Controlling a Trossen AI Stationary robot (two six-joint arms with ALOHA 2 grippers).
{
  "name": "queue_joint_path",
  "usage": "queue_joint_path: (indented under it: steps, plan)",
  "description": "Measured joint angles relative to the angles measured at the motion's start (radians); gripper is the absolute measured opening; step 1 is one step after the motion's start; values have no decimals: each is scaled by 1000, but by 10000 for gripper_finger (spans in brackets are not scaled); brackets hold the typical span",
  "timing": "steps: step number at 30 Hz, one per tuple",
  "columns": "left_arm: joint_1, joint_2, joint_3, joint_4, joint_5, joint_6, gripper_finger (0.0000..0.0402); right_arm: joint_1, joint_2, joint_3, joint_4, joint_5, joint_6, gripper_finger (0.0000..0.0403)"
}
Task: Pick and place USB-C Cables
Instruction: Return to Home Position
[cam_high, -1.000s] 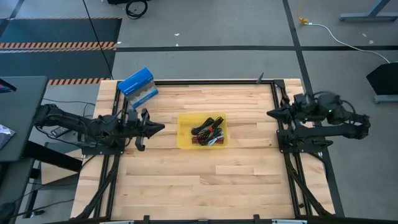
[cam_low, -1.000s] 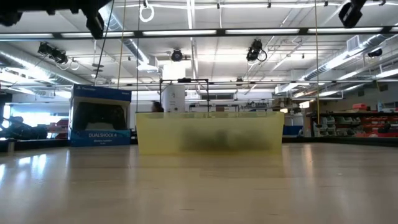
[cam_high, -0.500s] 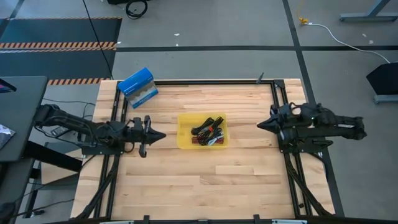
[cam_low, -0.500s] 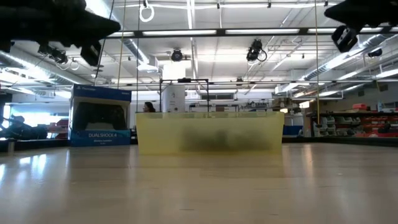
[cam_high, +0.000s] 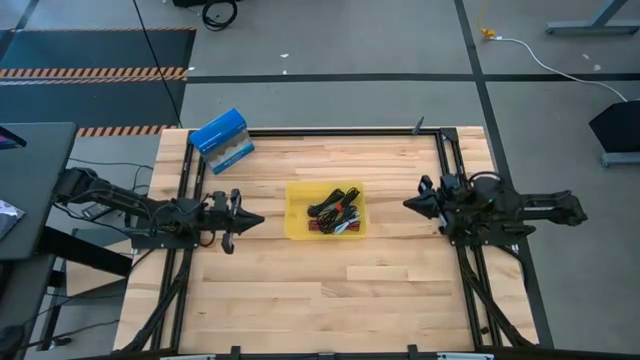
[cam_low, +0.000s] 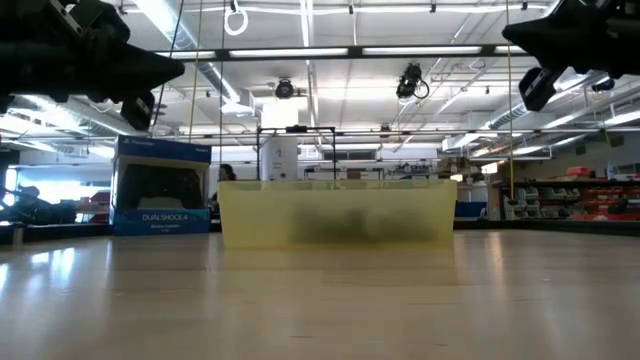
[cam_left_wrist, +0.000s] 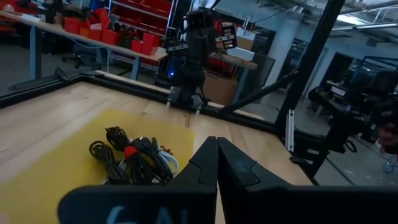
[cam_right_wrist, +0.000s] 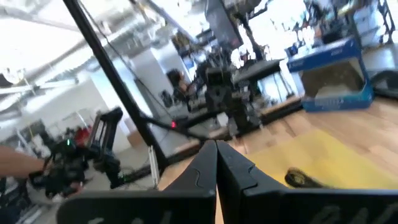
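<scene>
From above, the USB-C cables (cam_high: 335, 210) lie bundled in the yellow bin (cam_high: 294, 212) at the middle of the table (cam_high: 300, 290), gathered there so the job looks finished. The left gripper (cam_high: 256, 218) and right gripper (cam_high: 410, 203) flank it, well apart. At table height, a dark smudge behind the bin's wall is probably the cables. Each wrist view shows its fingers pressed together, holding nothing.

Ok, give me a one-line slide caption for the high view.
USB-C cables piled in the yellow bin mid-table, left gripper and right gripper shut, flanking it; blue box at a corner.
</scene>
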Motion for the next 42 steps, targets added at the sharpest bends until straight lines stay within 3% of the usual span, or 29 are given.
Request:
queue_joint_path:
  steps: [6,20,28,42]
  plan:
    - [1,0,-38,52,-1,-4,4,0,0,-97,232,59,4,3]
    - [35,1,-38,55,-3,38,4,0,1,-100,188,25,20,4]
    - [67,1,-39,44,-3,56,5,0,1,-100,181,31,-129,8]
    - [66,2,-39,38,-3,57,5,0,1,-100,182,32,-134,9]
